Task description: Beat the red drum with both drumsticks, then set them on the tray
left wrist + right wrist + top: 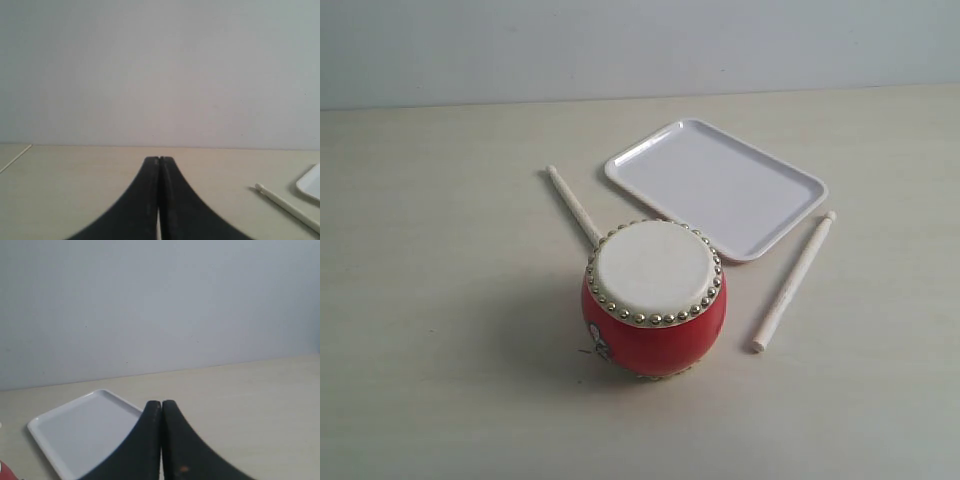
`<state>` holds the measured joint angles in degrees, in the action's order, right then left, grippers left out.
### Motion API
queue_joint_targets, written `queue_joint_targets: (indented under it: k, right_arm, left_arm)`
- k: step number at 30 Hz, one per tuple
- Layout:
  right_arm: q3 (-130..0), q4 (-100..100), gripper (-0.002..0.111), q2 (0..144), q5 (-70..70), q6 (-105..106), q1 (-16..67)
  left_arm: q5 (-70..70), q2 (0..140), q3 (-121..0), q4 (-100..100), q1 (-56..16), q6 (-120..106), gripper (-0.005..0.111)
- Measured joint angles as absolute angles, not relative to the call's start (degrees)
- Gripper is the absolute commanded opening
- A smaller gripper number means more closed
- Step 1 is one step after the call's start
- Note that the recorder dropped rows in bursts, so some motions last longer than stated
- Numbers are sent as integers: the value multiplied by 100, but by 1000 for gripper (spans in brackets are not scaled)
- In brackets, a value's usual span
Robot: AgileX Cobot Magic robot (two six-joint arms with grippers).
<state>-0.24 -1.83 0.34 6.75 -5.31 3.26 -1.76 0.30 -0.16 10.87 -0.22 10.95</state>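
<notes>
The drum is a small glossy red barrel with a cream skin on top, ringed by gold studs, and a small picture low on its side. It stands upright on the pale table, nearest the exterior camera. Behind it lies the tray, white, shallow and rectangular with rounded corners and a raised rim; it is set at an angle, and its near corner comes close to the drum.

The left stick lies flat on the table left of the tray, its near end passing behind the drum's rim. The right stick lies flat on the other side, its far end just beside the tray's right corner and its near end well clear of the drum. Both are thin, straight and cream-white.

Only the exterior view takes in the drum whole and both sticks together. The grippers show only in the wrist views. The left gripper has its two black fingers pressed together with nothing between them; past it lie one stick and a corner of the tray, though I cannot tell which stick. The right gripper is likewise clenched on nothing, with the tray beyond it, a red sliver of drum at the frame's edge and the plain wall behind.
</notes>
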Motion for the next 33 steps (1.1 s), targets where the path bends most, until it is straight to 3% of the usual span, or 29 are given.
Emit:
queue_joint_targets:
  k: [18,33]
  right_arm:
    - [-24,-183,0,34,675,-531,326]
    - [-24,-159,0,34,675,-509,326]
  left_arm:
    - [1175,30,-16,1018,-22,2254,0]
    - [202,30,-7,1018,-22,2254,0]
